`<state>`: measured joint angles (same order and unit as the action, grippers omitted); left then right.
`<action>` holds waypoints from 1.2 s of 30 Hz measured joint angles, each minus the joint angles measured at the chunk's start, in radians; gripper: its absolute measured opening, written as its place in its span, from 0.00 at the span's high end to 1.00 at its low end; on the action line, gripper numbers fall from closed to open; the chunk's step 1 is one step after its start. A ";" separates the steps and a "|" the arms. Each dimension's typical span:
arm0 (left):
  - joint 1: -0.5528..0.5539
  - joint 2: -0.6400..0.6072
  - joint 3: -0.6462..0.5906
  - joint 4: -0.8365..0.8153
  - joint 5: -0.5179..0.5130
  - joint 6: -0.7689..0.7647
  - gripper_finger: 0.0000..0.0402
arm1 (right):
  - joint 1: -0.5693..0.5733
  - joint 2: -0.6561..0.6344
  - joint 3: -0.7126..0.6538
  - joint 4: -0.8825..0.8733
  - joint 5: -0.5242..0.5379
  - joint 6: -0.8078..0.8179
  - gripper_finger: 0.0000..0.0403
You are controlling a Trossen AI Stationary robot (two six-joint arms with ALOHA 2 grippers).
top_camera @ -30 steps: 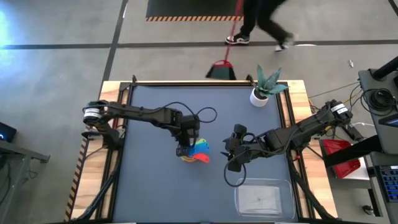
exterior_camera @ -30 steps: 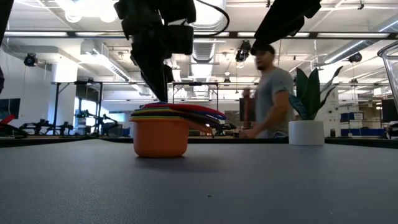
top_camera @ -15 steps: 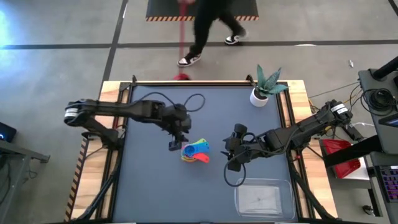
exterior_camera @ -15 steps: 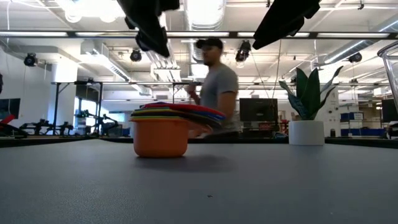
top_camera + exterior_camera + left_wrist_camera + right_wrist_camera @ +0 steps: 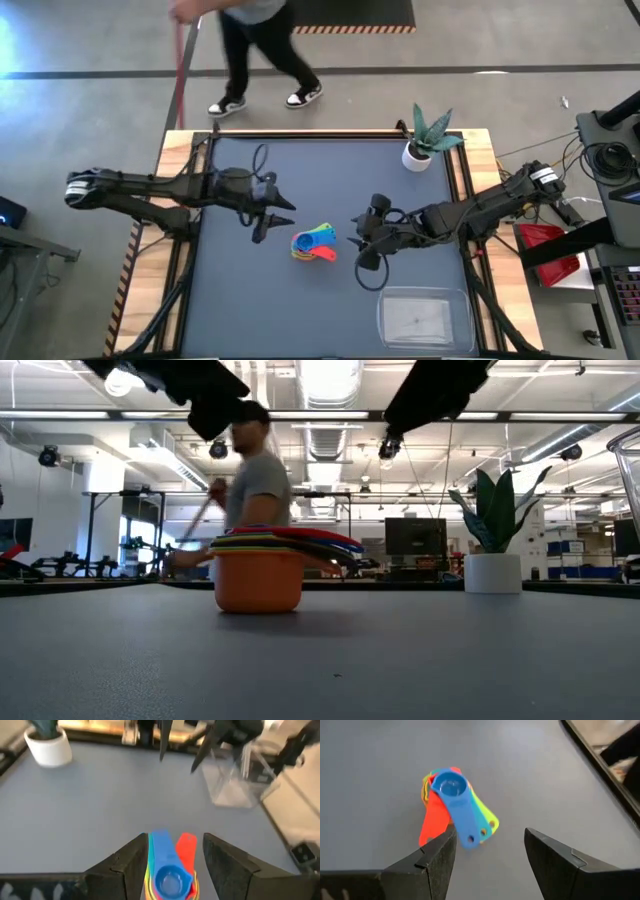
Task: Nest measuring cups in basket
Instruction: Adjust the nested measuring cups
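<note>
The measuring cups [image 5: 314, 244] stand nested in one stack at mid-table, handles fanned out. The orange cup [image 5: 258, 580] is at the bottom on the mat, and the blue cup [image 5: 453, 787] sits on top. My left gripper [image 5: 270, 222] is open, raised above the mat just left of the stack; in its wrist view [image 5: 172, 855] the cups [image 5: 169, 870] show between its fingers, untouched. My right gripper [image 5: 359, 243] is open, hovering right of the stack, which shows ahead of it [image 5: 490, 845]. The clear basket [image 5: 423, 318] lies by the near edge on the right.
A white plant pot [image 5: 418, 154] stands near the far right corner. A person with a broom [image 5: 250, 60] walks on the floor beyond the far edge. Bare mat lies between the stack and the basket. Wooden table edges and rails flank the mat.
My left gripper has risen off the top of the stack and drawn back toward the table's left edge. The stack has stayed where it was. My right gripper has edged slightly toward the stack. The person has walked leftward past the far edge.
</note>
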<state>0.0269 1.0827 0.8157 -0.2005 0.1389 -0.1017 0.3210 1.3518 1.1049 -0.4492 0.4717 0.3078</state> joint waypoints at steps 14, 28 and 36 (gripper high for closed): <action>0.000 -0.072 -0.278 0.566 0.000 -0.031 0.57 | -0.096 0.124 0.001 0.196 -0.103 -0.133 0.44; 0.073 -0.001 -0.184 0.298 -0.132 -0.012 0.59 | -0.081 0.226 0.001 0.368 -0.166 -0.208 0.46; 0.139 0.221 -0.023 0.067 -0.118 0.042 0.75 | -0.076 0.363 0.094 0.352 -0.190 -0.266 0.68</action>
<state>0.1654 1.3036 0.7931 -0.1336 0.0209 -0.0598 0.2451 1.7152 1.1985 -0.0977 0.2814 0.0417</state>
